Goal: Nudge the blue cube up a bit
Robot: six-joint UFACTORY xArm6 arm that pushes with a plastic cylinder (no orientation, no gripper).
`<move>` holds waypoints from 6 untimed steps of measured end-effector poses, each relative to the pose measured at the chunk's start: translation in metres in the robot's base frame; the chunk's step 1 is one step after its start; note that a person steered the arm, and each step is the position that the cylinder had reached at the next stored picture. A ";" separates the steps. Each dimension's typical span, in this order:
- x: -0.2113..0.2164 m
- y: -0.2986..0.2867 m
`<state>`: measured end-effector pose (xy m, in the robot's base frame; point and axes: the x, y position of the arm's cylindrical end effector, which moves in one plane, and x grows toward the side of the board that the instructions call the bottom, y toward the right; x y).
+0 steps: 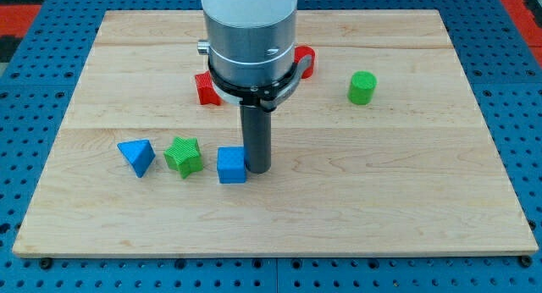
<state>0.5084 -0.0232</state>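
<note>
The blue cube (230, 165) sits on the wooden board (406, 183), below the board's middle. My tip (257, 170) rests on the board right against the cube's right side, touching or nearly touching it. The dark rod rises from there into the grey arm body (251, 39), which hides part of the board's top middle.
A green star block (184, 155) lies just left of the blue cube, and a blue triangular block (136, 156) further left. A red block (206, 88) and another red block (305, 61) are partly hidden by the arm. A green cylinder (362, 87) stands at the upper right.
</note>
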 end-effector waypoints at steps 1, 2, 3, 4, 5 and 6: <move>0.000 0.000; 0.001 0.004; 0.024 0.026; 0.058 0.022; 0.058 -0.010; 0.039 -0.026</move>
